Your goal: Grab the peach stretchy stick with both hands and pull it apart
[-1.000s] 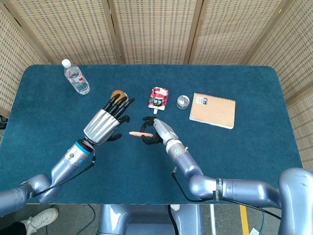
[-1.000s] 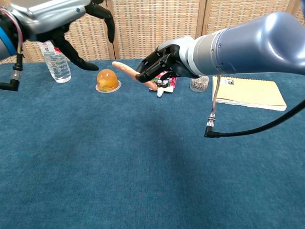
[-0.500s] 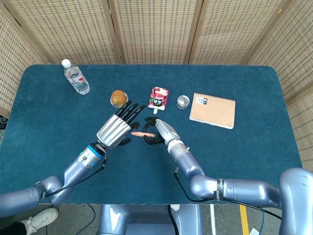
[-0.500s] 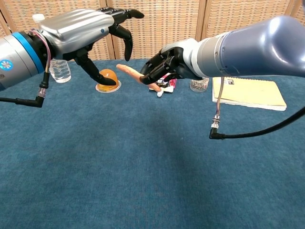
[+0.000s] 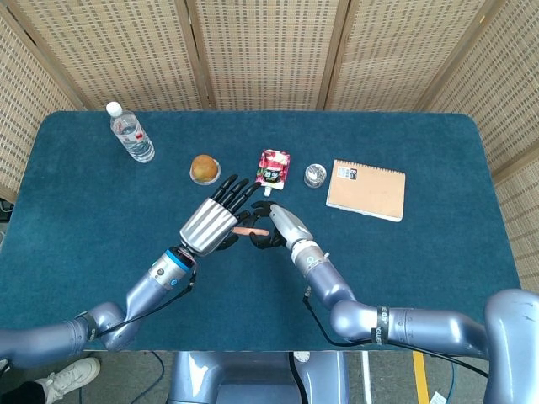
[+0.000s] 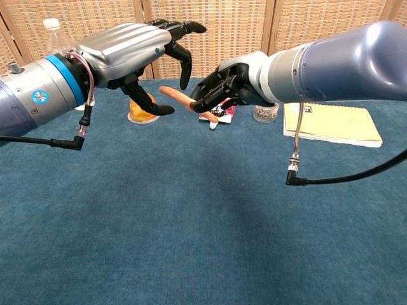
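Note:
The peach stretchy stick is held above the table by my right hand, which grips its right end; its left end sticks out free. In the head view the peach stretchy stick shows as a short pink piece between the two hands. My left hand hovers around the free end with fingers spread and thumb below, not closed on it. From above, my left hand covers part of the stick beside my right hand.
On the blue table stand a water bottle, an orange jelly cup, a red snack pouch, a small clear cup and a tan notebook.
My left hand has moved right and down, from over the jelly cup to the stick's free end. My right hand has held the stick nearly still.

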Available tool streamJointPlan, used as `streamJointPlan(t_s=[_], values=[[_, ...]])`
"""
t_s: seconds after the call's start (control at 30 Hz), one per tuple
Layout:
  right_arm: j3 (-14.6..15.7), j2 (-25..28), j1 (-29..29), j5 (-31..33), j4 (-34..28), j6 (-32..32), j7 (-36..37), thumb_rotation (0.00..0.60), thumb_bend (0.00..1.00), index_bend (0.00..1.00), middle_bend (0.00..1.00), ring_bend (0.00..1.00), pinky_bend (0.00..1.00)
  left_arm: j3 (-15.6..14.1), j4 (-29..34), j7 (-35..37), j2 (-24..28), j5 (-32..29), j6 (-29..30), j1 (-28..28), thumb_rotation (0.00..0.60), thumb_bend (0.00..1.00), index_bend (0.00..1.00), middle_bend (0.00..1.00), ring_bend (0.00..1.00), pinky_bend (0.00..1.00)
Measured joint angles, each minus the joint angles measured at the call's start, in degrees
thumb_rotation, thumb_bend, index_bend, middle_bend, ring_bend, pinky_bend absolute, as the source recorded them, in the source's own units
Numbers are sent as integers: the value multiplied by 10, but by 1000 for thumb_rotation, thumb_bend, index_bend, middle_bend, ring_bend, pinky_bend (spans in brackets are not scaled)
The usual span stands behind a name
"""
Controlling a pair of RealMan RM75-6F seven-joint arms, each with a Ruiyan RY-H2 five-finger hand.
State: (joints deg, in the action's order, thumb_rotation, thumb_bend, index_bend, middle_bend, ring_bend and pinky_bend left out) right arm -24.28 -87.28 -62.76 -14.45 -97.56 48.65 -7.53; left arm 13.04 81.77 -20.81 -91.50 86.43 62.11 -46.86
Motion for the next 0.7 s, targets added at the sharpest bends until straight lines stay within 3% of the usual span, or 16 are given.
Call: streamJointPlan(t_s=[0.7], values=[[8,12,3,-8,-17,3,9,600,624,660,234,0,35,-5,14,-27,-15,-17,11,-9,600,327,574,0,0,0]])
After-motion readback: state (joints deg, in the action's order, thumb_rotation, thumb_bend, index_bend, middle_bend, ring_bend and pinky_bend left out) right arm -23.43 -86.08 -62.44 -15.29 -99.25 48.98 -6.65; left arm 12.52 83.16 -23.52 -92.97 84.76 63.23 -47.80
